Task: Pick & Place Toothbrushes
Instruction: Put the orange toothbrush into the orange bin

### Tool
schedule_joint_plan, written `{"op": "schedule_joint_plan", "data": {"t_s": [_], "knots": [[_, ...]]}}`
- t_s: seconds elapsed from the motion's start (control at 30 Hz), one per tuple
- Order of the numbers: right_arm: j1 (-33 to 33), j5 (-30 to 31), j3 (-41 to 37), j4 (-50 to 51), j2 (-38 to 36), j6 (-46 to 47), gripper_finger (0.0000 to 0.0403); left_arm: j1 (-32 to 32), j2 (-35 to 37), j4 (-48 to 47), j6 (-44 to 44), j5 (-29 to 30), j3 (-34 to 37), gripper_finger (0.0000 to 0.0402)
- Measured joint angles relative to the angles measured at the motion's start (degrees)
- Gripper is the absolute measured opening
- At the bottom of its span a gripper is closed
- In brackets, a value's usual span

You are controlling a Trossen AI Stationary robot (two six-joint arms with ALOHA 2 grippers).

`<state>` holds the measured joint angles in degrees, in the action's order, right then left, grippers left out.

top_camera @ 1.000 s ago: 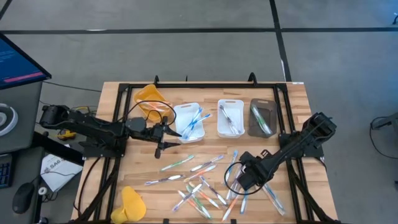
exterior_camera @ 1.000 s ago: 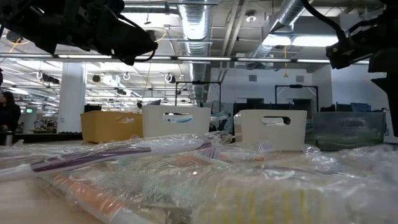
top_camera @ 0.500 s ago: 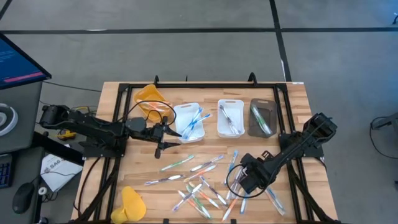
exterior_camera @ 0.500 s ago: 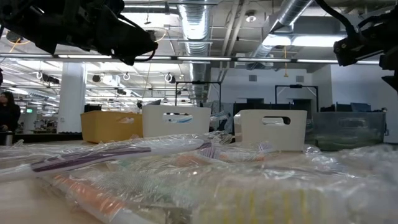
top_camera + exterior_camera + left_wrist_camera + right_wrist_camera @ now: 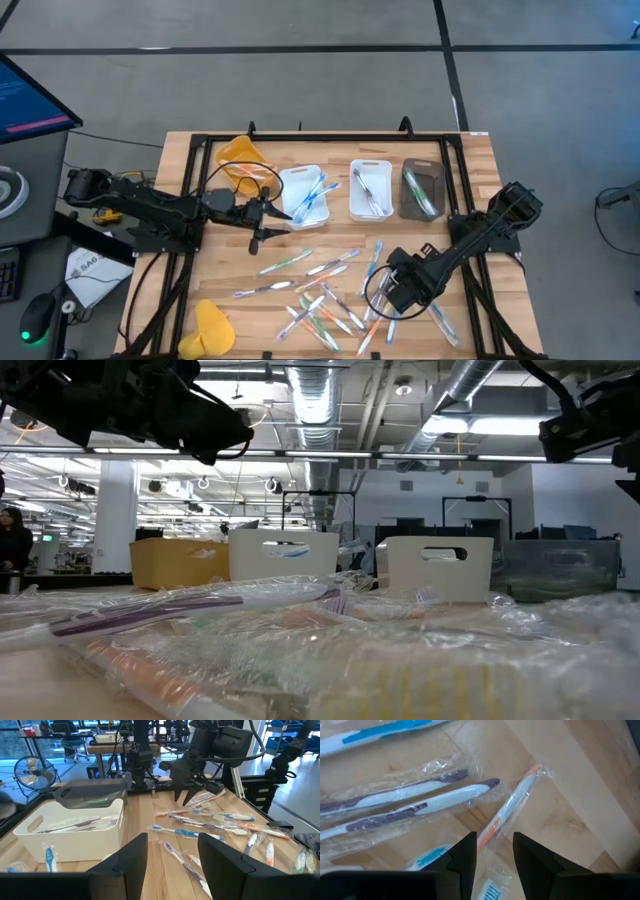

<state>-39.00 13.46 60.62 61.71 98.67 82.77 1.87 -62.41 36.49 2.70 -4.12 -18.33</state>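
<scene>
Right gripper [image 5: 385,297] had crept slightly toward lower right of high view, fingers parted, grasping nothing, over orange toothbrush [image 5: 509,809]. Toothbrushes [image 5: 320,290] scattered lower centre. Left gripper [image 5: 268,214] parted, empty, left of centre beside white tray [image 5: 285,176].

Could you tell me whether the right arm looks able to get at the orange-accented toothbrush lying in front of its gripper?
Probably yes. The right gripper hangs open just above the orange-accented toothbrush, which lies wrapped but uncovered on the bare wooden table, with nothing lying across it.

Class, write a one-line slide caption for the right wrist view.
Open right gripper poised above an orange toothbrush among wrapped toothbrushes on the table.
</scene>
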Motion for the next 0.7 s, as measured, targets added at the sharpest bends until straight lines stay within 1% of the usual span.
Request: {"op": "schedule_joint_plan", "data": {"t_s": [0.13, 0.37, 0.47, 0.53, 0.7], "knots": [[0.0, 0.0, 0.0, -0.1, 0.0, -0.1, 0.0135, 0.0, 0.0, 0.0, 0.0, 0.0, 0.0, 0.0169], [0.0, 0.0, 0.0, -0.7, 0.0, -0.2, 0.0192, 0.0, 0.0, 0.0, 0.0, 0.0, 0.0, 0.0169], [-0.4, -0.3, 0.0, 0.3, 0.0, 1.6, 0.0209, 0.0, 0.0, 0.0, 0.0, 0.0, 0.0, 0.0169], [-1.2, -1.5, 0.0, 1.5, 0.0, 3.1, 0.0215, 0.0, 0.0, 0.0, 0.0, 0.0, 0.0, 0.0169], [-3.2, -1.8, 0.0, 4.2, 0.0, 6.2, 0.0215, 0.0, 0.0, -0.1, 0.0, -0.2, 0.0, 0.0169]]}}
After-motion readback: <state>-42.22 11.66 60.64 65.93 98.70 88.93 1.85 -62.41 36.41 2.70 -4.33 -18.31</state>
